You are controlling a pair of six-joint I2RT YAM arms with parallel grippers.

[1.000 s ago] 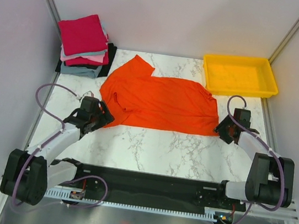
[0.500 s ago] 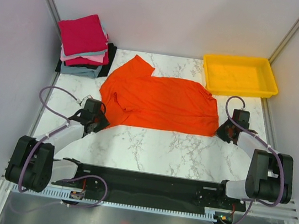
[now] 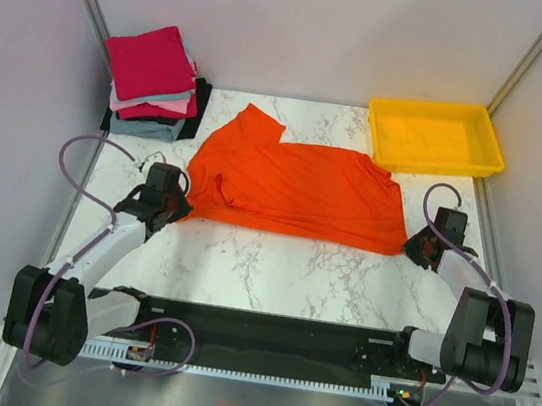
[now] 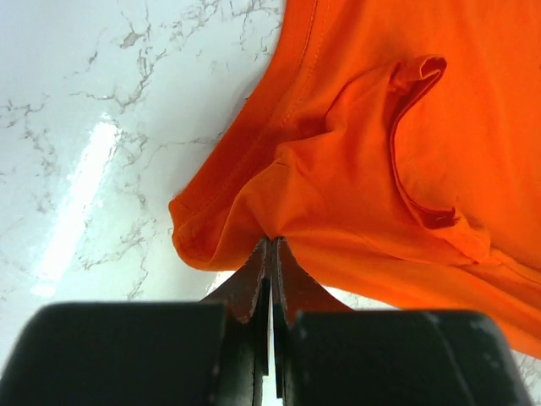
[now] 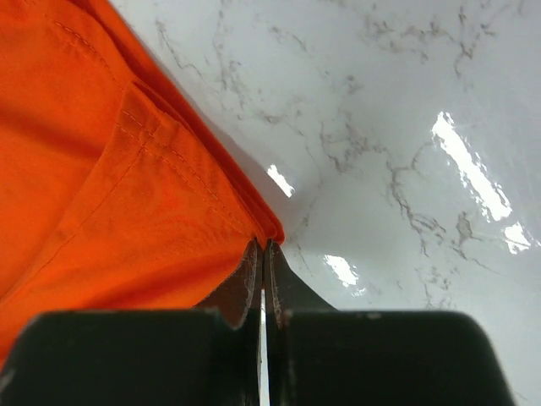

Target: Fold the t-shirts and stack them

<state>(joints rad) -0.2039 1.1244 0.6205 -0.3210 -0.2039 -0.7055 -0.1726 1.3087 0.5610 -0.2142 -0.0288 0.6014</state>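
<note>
Left pincer (image 4: 271, 247) is pressed fully together on a pinch of orange cloth at the near left end of the orange-red t-shirt (image 3: 303, 187), where the fabric bunches around what looks like a sleeve or neck opening. The right pincer (image 5: 260, 248) is likewise clamped tight, on the stitched hem corner at the shirt's near right end. Between the two grips the garment lies spread on the table (image 3: 292, 267), in the middle and closer to the far edge than the near one. Its long axis runs from the left side of the table to the right. The shoulder end points left and the hem points right, with one sleeve sticking out toward the far edge. At the far left corner sits a stack of folded t-shirts (image 3: 153, 75), crimson on top with pink, grey-blue and black beneath. Judging by that, most of the work is done. This last shirt is only partly folded: its near side, sleeve included, is turned in over the body, and it is still full length, held by its near edge at both ends, so the first fold seems already made, and the remaining folds and the move onto the stack are left. A yellow tray (image 3: 431, 106) stands at the far right corner, apart from the cloth.
</note>
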